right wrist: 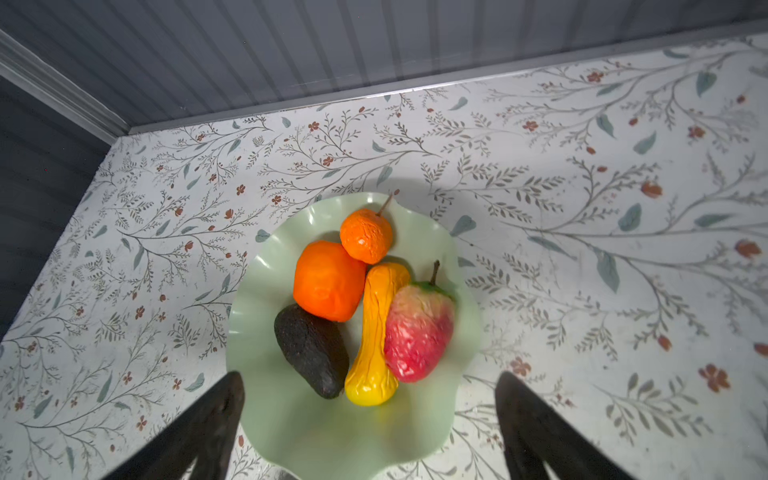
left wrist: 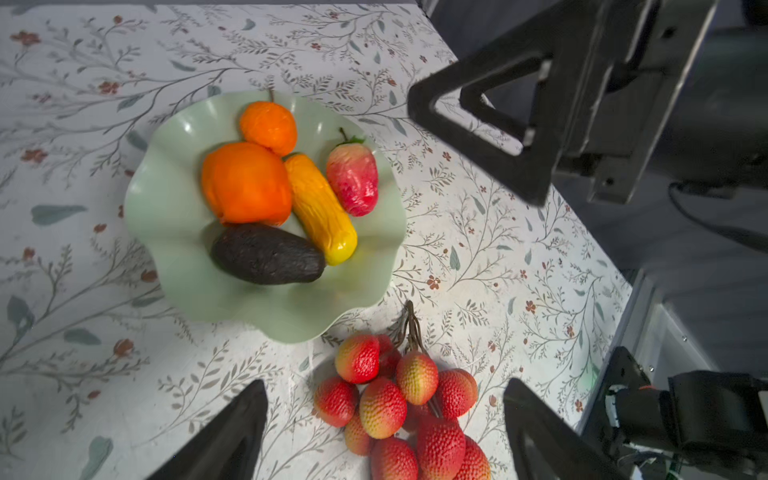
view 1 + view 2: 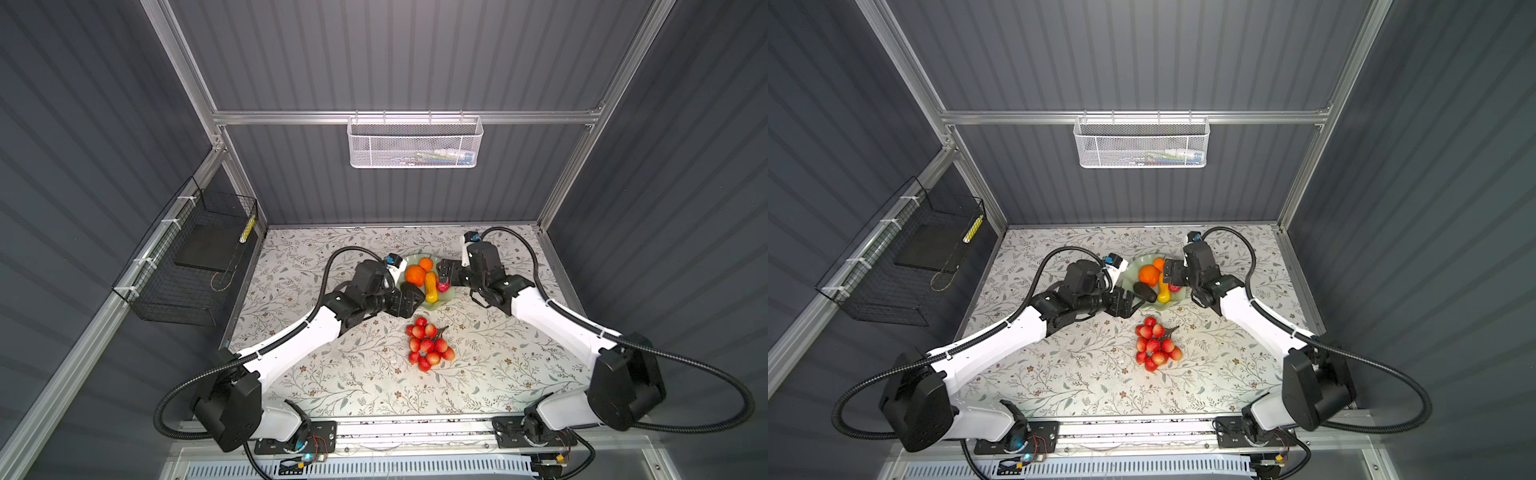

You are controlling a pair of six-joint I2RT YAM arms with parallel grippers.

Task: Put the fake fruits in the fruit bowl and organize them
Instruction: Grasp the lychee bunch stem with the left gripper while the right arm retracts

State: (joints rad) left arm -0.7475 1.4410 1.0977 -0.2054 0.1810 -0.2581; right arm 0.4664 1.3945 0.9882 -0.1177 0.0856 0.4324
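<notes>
1. The mint-green scalloped plastic fruit bowl point(image 2: 158, 232) holds five fakes packed touching (likely so none rolls): big orange point(image 2: 247, 183), small stemmed orange point(image 2: 268, 126), long yellow fruit point(image 2: 320, 208), red strawberry-like fruit point(image 2: 352, 178), dark oval avocado point(image 2: 266, 253).
2. The bunch of red plastic balls point(image 2: 399, 399) lies on the counter point(image 3: 332, 374), just beside the bowl.
3. The left pincer point(image 2: 386, 390) hangs spread near the bunch; the right pincer point(image 1: 370, 378) is spread, empty, over the bowl.
4. The counter is floral-printed, and the grey ribbed walls point(image 3: 374, 62) enclose it.

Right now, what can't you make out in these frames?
- Strawberry-like fruit: both top views, partly covered by the right gripper.
- Bunch of red balls: left wrist view, part cut off by the picture edge; absent from the right wrist view.
- White mesh basket: both top views, contents too small and screened by the mesh.
</notes>
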